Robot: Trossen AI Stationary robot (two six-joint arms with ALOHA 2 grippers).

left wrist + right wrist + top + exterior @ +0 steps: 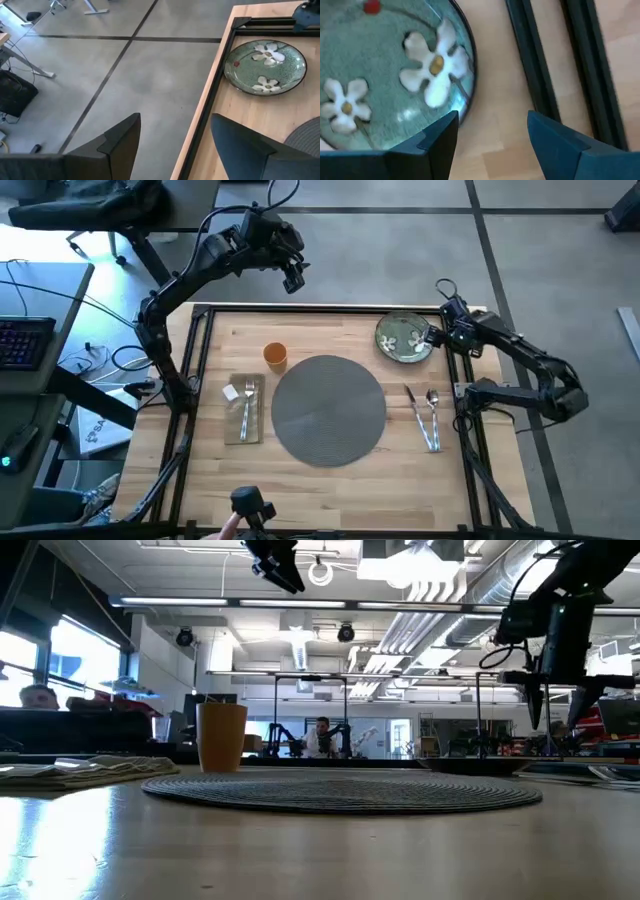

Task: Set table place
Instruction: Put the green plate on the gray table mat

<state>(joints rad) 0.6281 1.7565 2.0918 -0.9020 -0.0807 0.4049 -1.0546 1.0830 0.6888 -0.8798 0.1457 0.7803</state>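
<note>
Round dark-grey woven placemat (pixel 328 409) lies at the centre of the light wood butcher-block table (pixel 300 480), which is edged by a black metal frame. Nothing rests on the mat.

Green plate with white flowers (pixel 404 338) sits off the mat at the table's far right corner, close to the frame. Small orange cup (pixel 275 356) stands upright just beyond the mat's far left edge, apart from it. Beige napkin (pixel 244 408) lies left of the mat with a silver fork (pixel 248 402) on it. Silver knife (pixel 415 410) and silver spoon (pixel 432 412) lie side by side right of the mat.

Right gripper (pixel 492 135) hangs over the right rim of the plate, fingers spread, holding nothing; one finger is above the plate's edge, the other above bare wood next to the frame rail. Left gripper (pixel 175 137) is raised high beyond the table's far edge, over grey floor, fingers apart and empty.

Room: grey concrete floor (pixel 100 65) with dark seams beyond the table. Grey desk with a lit keyboard (pixel 22 340) stands to the left. In the low view, an open workshop behind the table, ceiling ducts and lights, a person (pixel 322 736) seated far back, another person's head (pixel 38 697) at the far left.
</note>
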